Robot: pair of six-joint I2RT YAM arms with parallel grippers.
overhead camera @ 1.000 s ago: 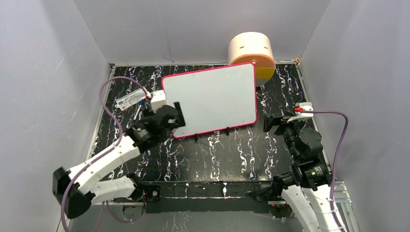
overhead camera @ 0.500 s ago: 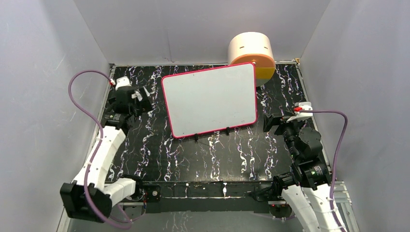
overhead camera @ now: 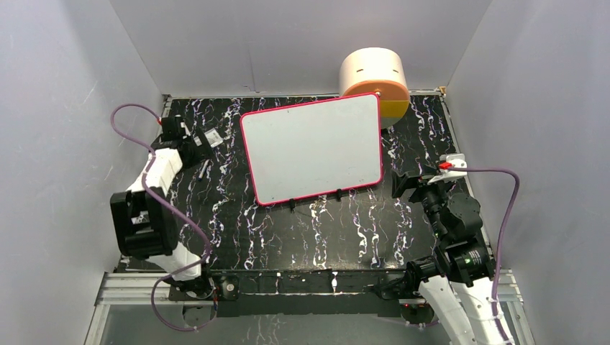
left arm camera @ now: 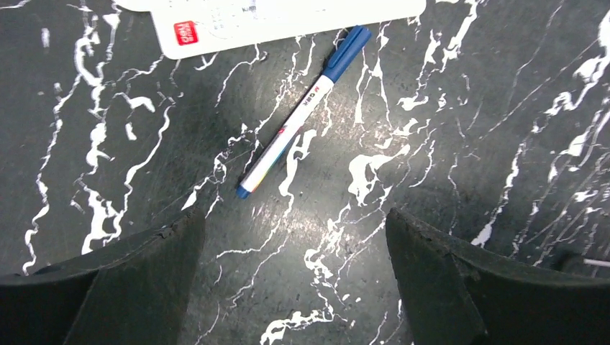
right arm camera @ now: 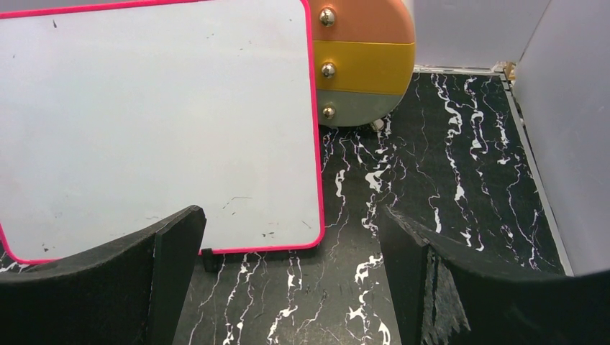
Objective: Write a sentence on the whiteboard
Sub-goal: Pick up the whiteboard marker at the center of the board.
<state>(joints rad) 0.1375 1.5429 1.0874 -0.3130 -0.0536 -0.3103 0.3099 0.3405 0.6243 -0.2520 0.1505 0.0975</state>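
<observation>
Presently: one whiteboard (overhead camera: 313, 147), pink-framed, at mid-worktop (overhead camera: 324, 237), face blank, no sentence on it yet.

One marker pen (left arm camera: 302, 111), blue cap, white barrel, lying slantwise just below a white packet (left arm camera: 288, 18).

Left claw (left arm camera: 291, 230): released, empty, poised above the pen.

Right claw (right arm camera: 291, 230): released, empty, near the board's lower right corner.

Step in hand, by judgement: picking up the pen. Turn the wrist so the fingers cross the barrel, and grip mid-barrel (clear of the cap, which must come off).

Writing: barrel print and the packet's red label, both too small to read.
</observation>
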